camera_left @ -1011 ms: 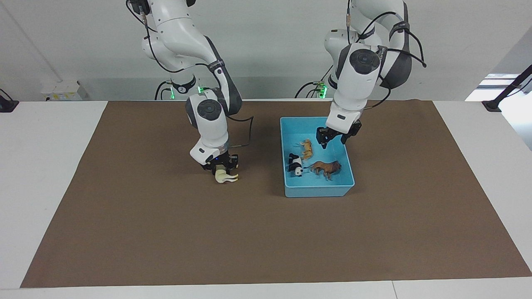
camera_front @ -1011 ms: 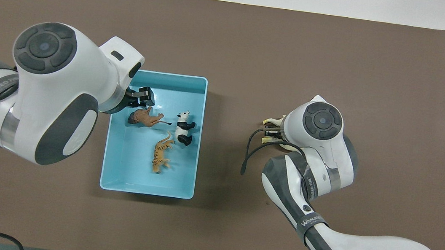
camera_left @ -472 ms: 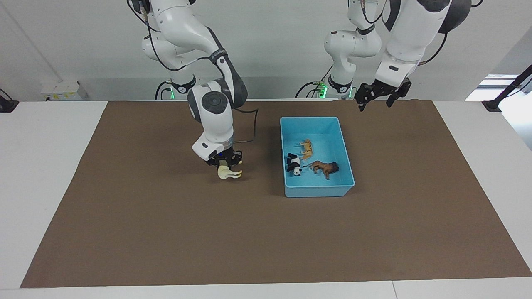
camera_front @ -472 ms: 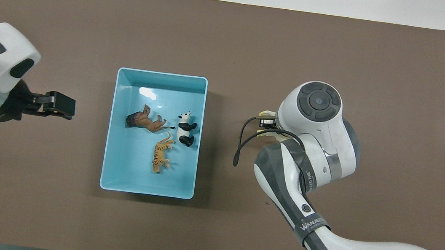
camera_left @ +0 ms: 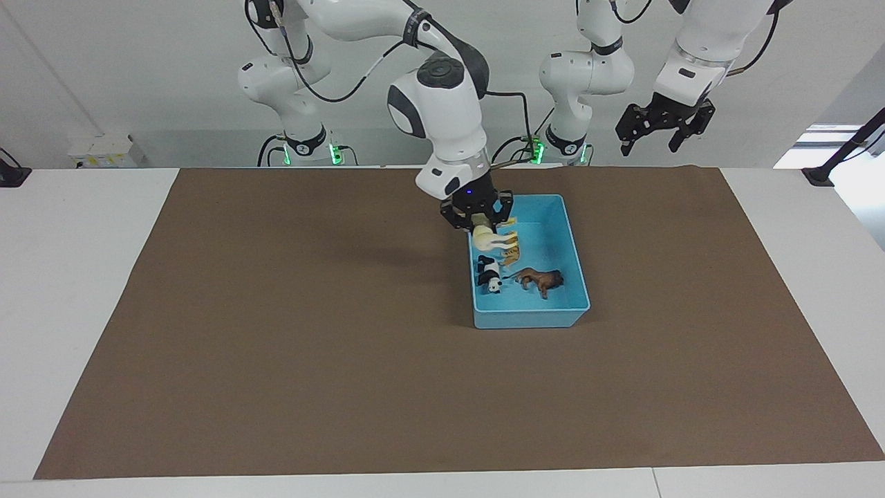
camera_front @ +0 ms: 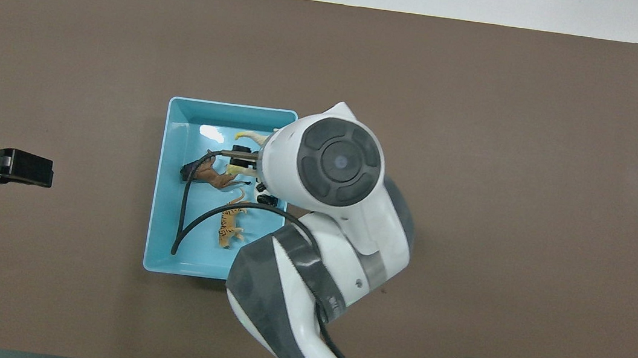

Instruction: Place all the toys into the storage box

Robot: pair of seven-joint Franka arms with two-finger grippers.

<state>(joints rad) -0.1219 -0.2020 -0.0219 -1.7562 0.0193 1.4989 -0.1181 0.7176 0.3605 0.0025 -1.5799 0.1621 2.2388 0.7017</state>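
Observation:
The light blue storage box (camera_left: 527, 319) lies on the brown mat; it also shows in the overhead view (camera_front: 161, 232). In it lie the tiger (camera_left: 512, 257) (camera_front: 231, 226), the panda (camera_left: 490, 275) and the lion (camera_left: 543, 279) (camera_front: 207, 173). My right gripper (camera_left: 483, 227) is shut on the cream-white horse (camera_left: 495, 241) and holds it over the box, above the panda. In the overhead view the right arm hides most of the panda; the horse (camera_front: 251, 136) shows at its edge. My left gripper (camera_left: 648, 142) (camera_front: 31, 168) is open and empty, raised high over the mat beside the box.
The brown mat (camera_left: 276, 346) covers most of the white table (camera_left: 76, 277). The right arm's black cable (camera_front: 187, 211) loops over the box. Nothing else stands on the mat.
My right gripper has lifted the horse off the mat and carried it over the box. My left gripper has drawn away from the box and risen, toward the left arm's end.

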